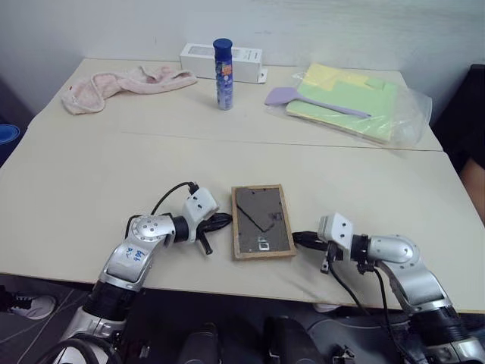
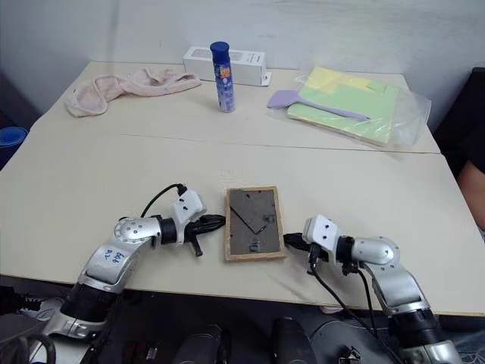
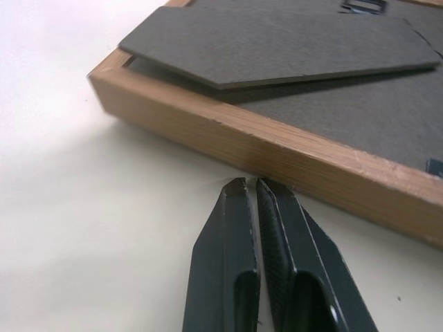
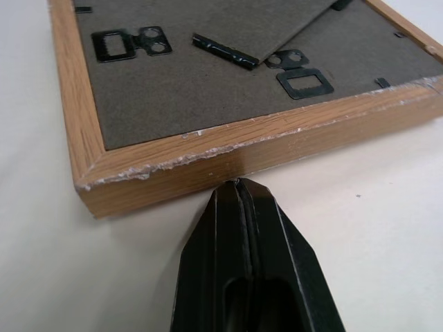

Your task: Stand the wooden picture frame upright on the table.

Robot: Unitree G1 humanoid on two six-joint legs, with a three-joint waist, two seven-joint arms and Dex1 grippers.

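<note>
the table point(image 1: 91, 174) held the wooden picture frame point(image 1: 262, 221) face down near its front edge, long axis running away from the robot. it lay between both arms: the left gripper point(image 1: 220, 221) and right gripper point(image 1: 301, 238), fingers pressed closed and empty, each pointed at a long side.

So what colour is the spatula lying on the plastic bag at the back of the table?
Lilac purple; the spatula shows best in the right eye view.
</note>
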